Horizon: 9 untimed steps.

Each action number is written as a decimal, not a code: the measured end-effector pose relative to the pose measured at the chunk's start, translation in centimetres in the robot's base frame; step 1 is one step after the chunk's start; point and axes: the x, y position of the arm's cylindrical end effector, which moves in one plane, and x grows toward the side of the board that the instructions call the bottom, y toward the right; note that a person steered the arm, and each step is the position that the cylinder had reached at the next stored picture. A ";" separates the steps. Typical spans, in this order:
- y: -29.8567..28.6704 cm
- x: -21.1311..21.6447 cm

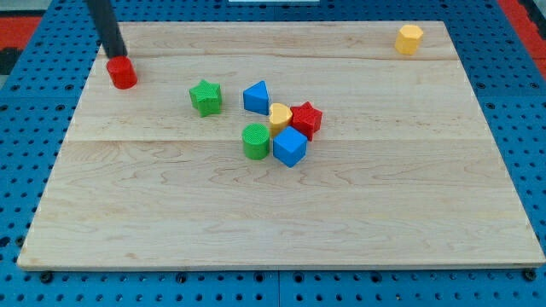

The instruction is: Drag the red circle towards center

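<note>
My tip [117, 53] stands at the upper left of the wooden board [281, 230], the dark rod rising from it and leaving the view at the top; the arm ends in this bare rod, so there is no claw to open or close and it has hold of nothing; the tip's end meets the top rear edge of the red circle [122, 73], which sits just below it toward the view's bottom, touching or very nearly so, though the exact contact cannot be made out; the red circle lies close to the board's left edge and well apart from the middle of the board; to the right of the tip and somewhat lower stands the green star [206, 97], alone; further right of the tip sits a tight cluster near the board's middle: the blue block [256, 97], roughly triangular, then the yellow heart [280, 115] just beside it, the red star [306, 118] touching the heart on its right, the green cylinder [255, 141] below the heart to the left, and the blue cube [290, 147] just beside the cylinder; far to the right of the tip, near the board's upper right corner, rests a yellow block [409, 39], its shape seemingly hexagonal; the board lies on a blue perforated table [34, 162].
</note>
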 end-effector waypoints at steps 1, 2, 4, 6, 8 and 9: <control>2.7 6.3; 2.2 4.9; 2.5 8.3; 5.2 11.8; 12.9 12.0; 13.1 12.7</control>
